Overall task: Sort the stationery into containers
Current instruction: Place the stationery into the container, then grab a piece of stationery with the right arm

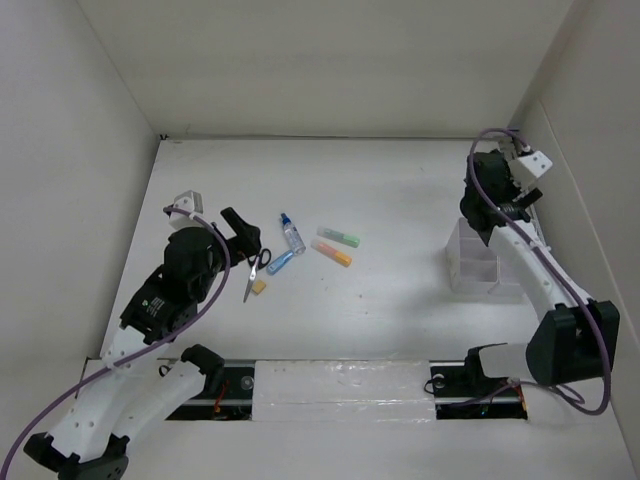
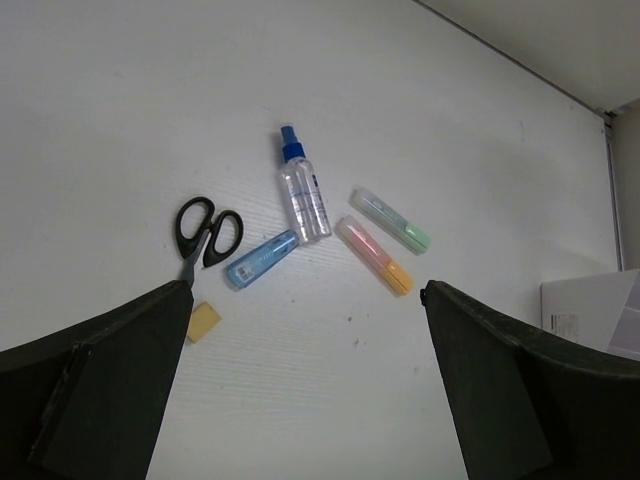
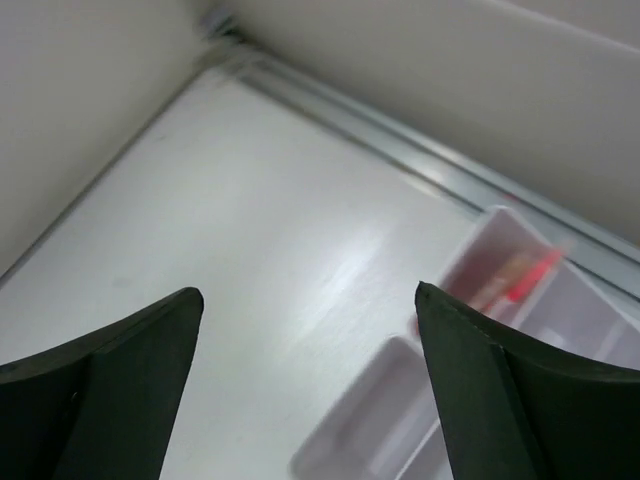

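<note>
The stationery lies left of centre: black-handled scissors [image 1: 258, 268] [image 2: 208, 232], a yellow eraser [image 1: 259, 287] [image 2: 203, 321], a blue marker [image 1: 280, 262] [image 2: 261, 259], a blue-capped glue bottle [image 1: 292, 233] [image 2: 303, 195], a green marker [image 1: 338, 238] [image 2: 391, 220] and an orange marker [image 1: 331, 252] [image 2: 373, 255]. My left gripper [image 1: 243, 232] [image 2: 305, 290] is open and empty, just left of the scissors. The translucent organiser [image 1: 480, 262] [image 3: 380, 420] stands at the right, with orange-red pens [image 3: 520, 275] blurred in one compartment. My right gripper [image 1: 478, 222] [image 3: 308, 295] is open and empty above it.
White walls close in the table on the left, back and right. The organiser's corner also shows at the right edge of the left wrist view [image 2: 595, 305]. A clear plastic strip [image 1: 345, 385] lies between the arm bases at the near edge.
</note>
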Available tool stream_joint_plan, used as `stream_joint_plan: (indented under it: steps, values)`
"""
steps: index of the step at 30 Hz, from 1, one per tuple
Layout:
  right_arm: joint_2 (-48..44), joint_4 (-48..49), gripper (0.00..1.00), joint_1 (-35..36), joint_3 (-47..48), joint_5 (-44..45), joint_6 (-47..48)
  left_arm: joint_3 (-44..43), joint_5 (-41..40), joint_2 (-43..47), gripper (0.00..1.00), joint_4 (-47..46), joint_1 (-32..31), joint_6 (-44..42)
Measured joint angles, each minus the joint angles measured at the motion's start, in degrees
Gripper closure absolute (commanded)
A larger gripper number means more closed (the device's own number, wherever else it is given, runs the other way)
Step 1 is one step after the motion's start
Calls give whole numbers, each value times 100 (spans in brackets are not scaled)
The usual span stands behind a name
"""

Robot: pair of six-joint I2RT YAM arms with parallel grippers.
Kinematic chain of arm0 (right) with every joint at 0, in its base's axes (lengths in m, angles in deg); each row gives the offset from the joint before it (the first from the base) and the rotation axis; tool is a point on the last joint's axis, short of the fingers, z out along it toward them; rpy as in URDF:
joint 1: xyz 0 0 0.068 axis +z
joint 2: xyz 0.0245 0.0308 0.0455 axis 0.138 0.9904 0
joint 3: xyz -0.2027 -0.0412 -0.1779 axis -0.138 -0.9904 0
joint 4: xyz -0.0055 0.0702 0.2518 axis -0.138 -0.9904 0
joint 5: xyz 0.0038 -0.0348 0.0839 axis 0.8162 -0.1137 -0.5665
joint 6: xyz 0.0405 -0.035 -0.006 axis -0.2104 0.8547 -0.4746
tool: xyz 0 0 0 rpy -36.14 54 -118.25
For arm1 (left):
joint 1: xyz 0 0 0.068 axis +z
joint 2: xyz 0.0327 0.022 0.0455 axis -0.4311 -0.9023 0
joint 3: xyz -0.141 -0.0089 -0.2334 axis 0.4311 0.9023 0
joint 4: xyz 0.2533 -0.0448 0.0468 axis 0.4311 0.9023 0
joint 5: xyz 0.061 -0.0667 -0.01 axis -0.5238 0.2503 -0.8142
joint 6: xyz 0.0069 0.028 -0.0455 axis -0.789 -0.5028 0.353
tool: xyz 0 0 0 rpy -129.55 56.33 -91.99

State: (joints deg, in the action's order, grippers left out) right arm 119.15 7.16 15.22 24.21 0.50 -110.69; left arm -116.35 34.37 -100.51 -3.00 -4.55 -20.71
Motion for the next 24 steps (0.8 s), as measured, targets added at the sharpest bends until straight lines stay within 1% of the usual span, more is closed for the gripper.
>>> stream_joint_plan:
  steps: [3, 7, 8, 9, 11, 12, 16, 20, 24]
  values:
    - [-146, 260, 6, 538, 214, -815, 643, 0, 0, -142, 0, -2, 0, 0]
    - [131, 264, 9, 1576, 682, -1670, 1270, 0, -2, -365, 0, 0, 0, 0]
    - [326, 238, 9, 1897, 863, -2074, 1451, 0, -2, -411, 0, 0, 0, 0]
    - [411, 238, 9, 2006, 925, -2271, 1519, 0, -2, -433, 0, 0, 0, 0]
    - [743, 240, 12, 2365, 1106, -3053, 1729, 0, -24, -435, 0, 0, 0, 2]
    - [977, 245, 12, 2531, 1193, -3473, 1821, 0, -33, -428, 0, 0, 0, 2]
    - [1888, 378, 12, 3067, 1279, -4594, 2011, 0, -55, -417, 0, 0, 0, 2]
    - [2778, 374, 18, 3554, 1381, -5292, 2111, 0, -55, -369, 0, 2, 0, 4]
    - [3467, 238, 19, 3832, 1816, -5615, 2267, 0, -57, -267, 0, 0, 0, 2]
